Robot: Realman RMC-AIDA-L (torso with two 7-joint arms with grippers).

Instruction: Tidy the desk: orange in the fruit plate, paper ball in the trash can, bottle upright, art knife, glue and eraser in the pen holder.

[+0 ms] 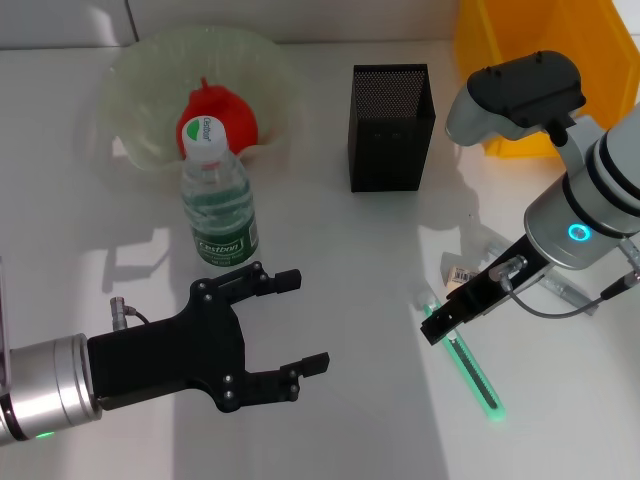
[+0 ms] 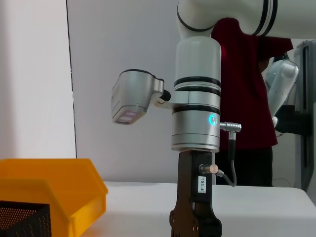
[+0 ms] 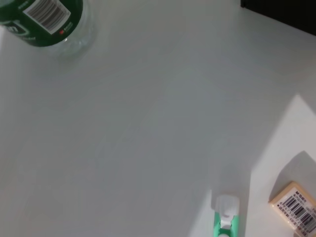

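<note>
The orange (image 1: 228, 118) lies in the fruit plate (image 1: 140, 75) at the back left. Just in front stands the bottle (image 1: 218, 205), upright, also seen in the right wrist view (image 3: 47, 19). My left gripper (image 1: 305, 322) is open and empty, low over the desk (image 1: 350, 250) in front of the bottle. My right gripper (image 1: 440, 325) hovers over the green art knife (image 1: 475, 375) (image 3: 226, 222), with the eraser (image 1: 458, 277) (image 3: 295, 205) beside it. A clear slim thing (image 1: 565, 290), perhaps the glue, lies half hidden under the right arm. The pen holder (image 1: 392, 125) stands at the back middle. The paper ball is out of view.
The yellow trash can (image 1: 545, 60) (image 2: 49, 187) sits at the back right, behind my right arm (image 2: 197, 98). A person in a dark red top (image 2: 247, 74) stands beyond the desk.
</note>
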